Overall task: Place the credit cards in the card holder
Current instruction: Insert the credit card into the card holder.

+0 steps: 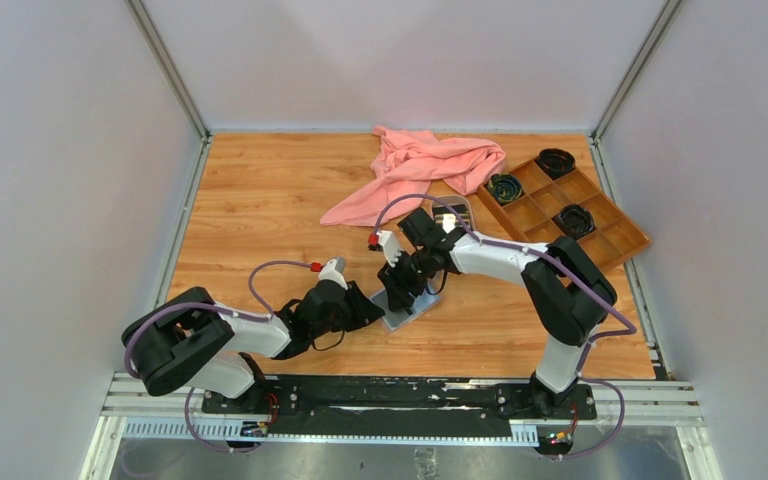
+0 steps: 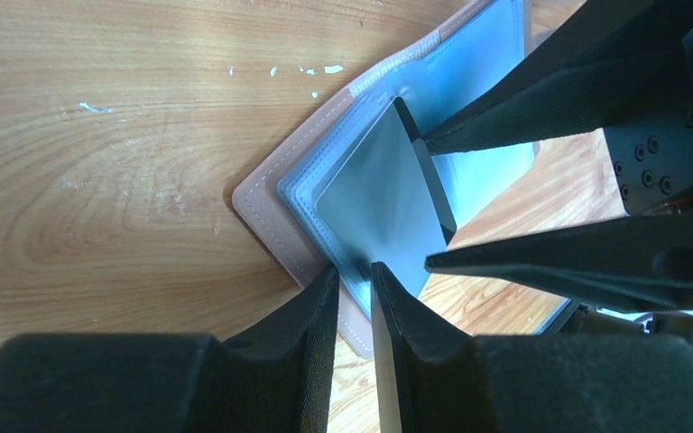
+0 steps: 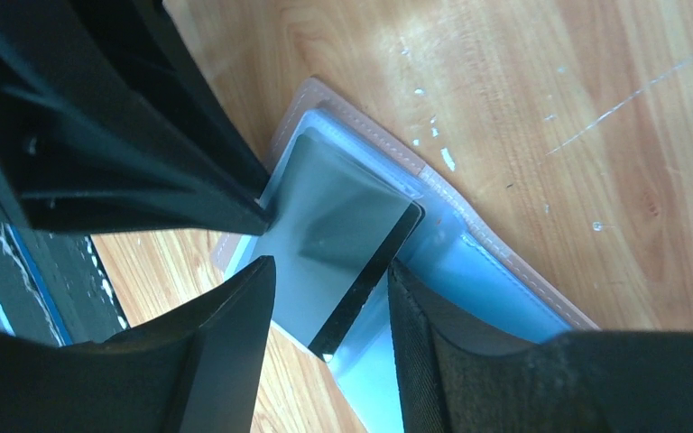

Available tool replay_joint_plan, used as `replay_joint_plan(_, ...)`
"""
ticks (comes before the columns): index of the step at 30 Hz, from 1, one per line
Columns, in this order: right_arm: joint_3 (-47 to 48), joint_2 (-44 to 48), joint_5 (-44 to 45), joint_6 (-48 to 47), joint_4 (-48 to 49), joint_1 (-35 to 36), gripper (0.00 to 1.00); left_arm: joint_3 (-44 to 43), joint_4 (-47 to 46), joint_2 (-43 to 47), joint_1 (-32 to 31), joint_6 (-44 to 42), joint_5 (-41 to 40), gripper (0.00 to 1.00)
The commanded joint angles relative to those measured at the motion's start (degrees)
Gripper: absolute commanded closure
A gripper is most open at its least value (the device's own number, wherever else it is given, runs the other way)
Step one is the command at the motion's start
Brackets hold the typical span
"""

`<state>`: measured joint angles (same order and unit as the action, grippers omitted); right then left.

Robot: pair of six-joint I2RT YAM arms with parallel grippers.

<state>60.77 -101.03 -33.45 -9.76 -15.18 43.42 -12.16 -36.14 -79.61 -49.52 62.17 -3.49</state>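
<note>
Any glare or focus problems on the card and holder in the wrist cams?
Left wrist: dark plastic credit card shows a pale sheen, edges sharp; left gripper is blurred up close. Right wrist: bright glare on the wooden table; stitching on the pinkish-tan leather-look card holder is sharp. Top external: even light, soft shadows.

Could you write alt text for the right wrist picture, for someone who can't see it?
A grey card with a black stripe sits partly inside a clear sleeve of a pinkish holder on a wooden table. The right arm's jaws stand apart either side of it; the left arm's jaws pinch the holder's edge.
</note>
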Motion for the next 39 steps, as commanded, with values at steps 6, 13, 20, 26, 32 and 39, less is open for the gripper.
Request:
replay_joint_plan(6,2.9,1.1,-4.8,-10.7,-12.4,0.0,0.45,1.6,4.0,-1.0,0.3,-1.6,-1.8,0.73)
replay_joint_plan(13,3.9,0.9,-3.9,-12.8,-14.3,-0.8,0.52,1.7,3.8,-1.1,0.3,-1.7,-1.8,0.73)
replay_joint_plan(20,5.6,-2.3,-2.7,-14.2,-16.7,-1.2,0.63,1.8,3.7,-0.9,0.3,-2.0,-1.7,0.73)
replay_joint_plan(26,6.5,-2.4,0.0,-14.5,-17.2,-1.7,0.88,1.9,3.5,-0.9,0.3,-2.0,-1.7,0.73)
replay_joint_plan(32,6.6,-2.4,3.0,-14.4,-17.1,-1.9,1.0,2.0,3.3,-1.0,0.2,-2.1,-1.6,0.73)
replay_joint_plan(39,7.1,-5.5,5.9,-12.6,-16.6,-1.8,1.0,2.0,3.3,-1.1,0.3,-2.1,-1.5,0.73)
